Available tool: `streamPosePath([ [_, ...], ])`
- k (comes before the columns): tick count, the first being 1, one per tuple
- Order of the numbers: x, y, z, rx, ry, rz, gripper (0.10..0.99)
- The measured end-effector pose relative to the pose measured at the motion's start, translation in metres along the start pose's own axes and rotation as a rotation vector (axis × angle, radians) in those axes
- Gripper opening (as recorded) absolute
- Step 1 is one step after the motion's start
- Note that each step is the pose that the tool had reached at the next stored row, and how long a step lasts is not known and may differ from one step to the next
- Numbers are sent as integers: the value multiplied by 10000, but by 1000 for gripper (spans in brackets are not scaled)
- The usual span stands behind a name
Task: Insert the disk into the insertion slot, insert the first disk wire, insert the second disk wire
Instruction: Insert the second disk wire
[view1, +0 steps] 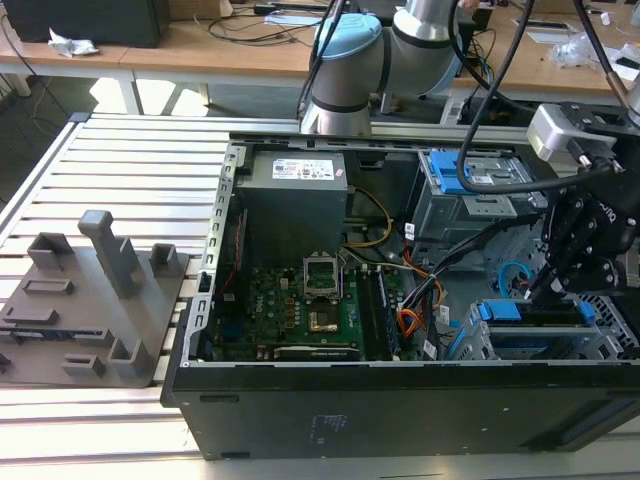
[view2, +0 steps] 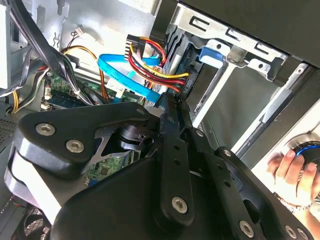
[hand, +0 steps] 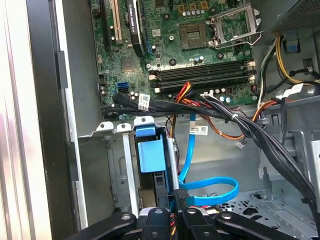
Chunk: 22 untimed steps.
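Black two-fingered gripper (hand: 181, 212), fingers pressed together on a small dark plug (hand: 181, 196) beside the blue-framed disk (hand: 150, 155); the plug likely handled stiff, its cable limp.

Robotics lab: slatted aluminium bench (view1: 130, 180), cable-strewn wooden desks (view1: 230, 45), opened computer case (view1: 400, 400).

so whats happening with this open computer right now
A robot arm is working inside an open computer case. Its gripper is down at the light grey drive cage in the corner, right by the end of the blue-framed disk that sits in the cage. A light blue cable loops beside it. In the second wrist view, a person's hand rests near the case.
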<state>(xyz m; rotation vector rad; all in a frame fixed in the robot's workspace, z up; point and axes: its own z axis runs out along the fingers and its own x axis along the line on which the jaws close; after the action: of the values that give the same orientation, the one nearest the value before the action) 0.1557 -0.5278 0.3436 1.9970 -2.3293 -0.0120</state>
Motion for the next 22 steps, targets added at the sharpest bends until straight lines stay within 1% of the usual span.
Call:
streamPosePath([
  [13, 49, -18, 40, 0, -7, -2, 161],
  [17, 48, -22, 72, 2, 3, -2, 161],
  [22, 47, -23, 81, -1, -12, -4, 169],
])
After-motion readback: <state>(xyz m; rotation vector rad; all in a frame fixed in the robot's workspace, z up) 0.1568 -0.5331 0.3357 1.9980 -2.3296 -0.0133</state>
